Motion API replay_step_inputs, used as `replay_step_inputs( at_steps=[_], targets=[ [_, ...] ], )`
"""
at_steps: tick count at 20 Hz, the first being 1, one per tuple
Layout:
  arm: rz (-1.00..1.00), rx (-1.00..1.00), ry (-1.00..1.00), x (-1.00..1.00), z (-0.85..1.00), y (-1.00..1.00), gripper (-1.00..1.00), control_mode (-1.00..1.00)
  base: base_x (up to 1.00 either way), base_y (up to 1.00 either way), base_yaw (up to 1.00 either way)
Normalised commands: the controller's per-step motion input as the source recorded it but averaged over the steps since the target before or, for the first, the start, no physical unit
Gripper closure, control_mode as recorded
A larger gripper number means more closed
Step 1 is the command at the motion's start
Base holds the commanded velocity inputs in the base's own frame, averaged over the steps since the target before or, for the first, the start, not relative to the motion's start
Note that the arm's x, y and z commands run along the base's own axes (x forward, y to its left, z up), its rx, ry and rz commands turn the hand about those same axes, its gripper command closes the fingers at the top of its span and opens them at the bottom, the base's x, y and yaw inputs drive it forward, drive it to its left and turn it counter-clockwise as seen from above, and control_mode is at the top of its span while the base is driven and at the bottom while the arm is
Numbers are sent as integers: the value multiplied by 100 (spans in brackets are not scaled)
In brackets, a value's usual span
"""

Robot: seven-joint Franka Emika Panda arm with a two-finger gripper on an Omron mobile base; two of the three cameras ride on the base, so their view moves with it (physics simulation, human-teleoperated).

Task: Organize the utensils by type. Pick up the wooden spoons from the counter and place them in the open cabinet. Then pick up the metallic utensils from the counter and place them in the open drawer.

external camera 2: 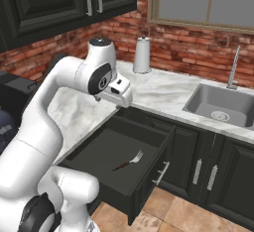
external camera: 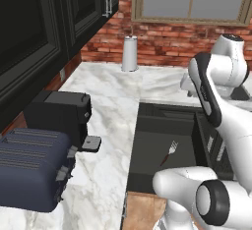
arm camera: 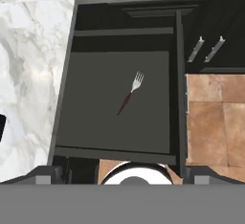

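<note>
The open drawer [external camera: 147,145] [external camera 2: 106,149] [arm camera: 91,117] stands pulled out below the counter [external camera: 108,126] [external camera 2: 163,87] [arm camera: 28,74]. One metallic utensil, a fork [external camera: 169,153] [external camera 2: 131,160] [arm camera: 131,92] with a silver head and dark handle, lies flat on the drawer's bottom. My gripper [external camera 2: 119,96] [arm camera: 123,174] hangs well above the drawer, looking straight down on the fork. Its fingertips [arm camera: 48,174] stand wide apart with nothing between them, so it is open. The wooden spoons and the open cabinet's inside are out of view.
A navy toaster [external camera: 29,170] and a black appliance [external camera: 61,113] sit on the counter's left. A paper towel roll [external camera: 129,53] [external camera 2: 142,55] stands by the brick wall. The steel sink [external camera 2: 221,104] lies to the right. Black upper cabinets [external camera: 29,32] hang at left.
</note>
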Motion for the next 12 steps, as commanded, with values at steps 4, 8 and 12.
replay_step_inputs(
  at_steps=[4, 8, 12],
  targets=[
    [0, 0, 0, 0, 0, 0, -100, -100, 0, 0, 0],
    [0, 0, 0, -3, -1, 0, -100, -100, 0, 0, 0],
    [0, 0, -2, -22, -2, 0, -100, 100, -40, -1, -1]
  ],
)
